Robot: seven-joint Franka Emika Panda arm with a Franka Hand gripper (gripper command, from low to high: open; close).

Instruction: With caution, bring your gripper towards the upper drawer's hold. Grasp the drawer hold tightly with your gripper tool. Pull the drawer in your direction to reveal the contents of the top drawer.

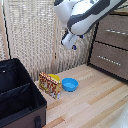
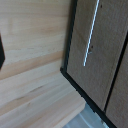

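The drawer hold (image 1: 116,32) is seen as a thin pale bar lying level across the top drawer (image 1: 113,31), at the exterior view's right edge. That dark brown front sits above a second drawer front (image 1: 109,59) of the same wood, which carries its own pale bar (image 1: 108,58). In the wrist view one pale bar handle (image 2: 91,34) is shown slanting across a brown panel (image 2: 95,60) edged in black; which of the two drawers it belongs to cannot be told from that view alone.

The gripper (image 1: 73,45) is held in the air, well apart from the drawer hold and towards the exterior view's left of the dresser, hung from the bulky white-and-grey arm (image 1: 87,14). Its short pale fingers are blurred, so whether they are spread or closed cannot be told; nothing is seen between them.

Lower down, on the pale wooden table top (image 1: 95,100), a blue bowl (image 1: 69,84) is set just beside a patterned yellow-and-red box (image 1: 50,85). A black fabric case (image 1: 20,97) fills the exterior view's lower left corner, with a light curtain (image 1: 35,35) behind.
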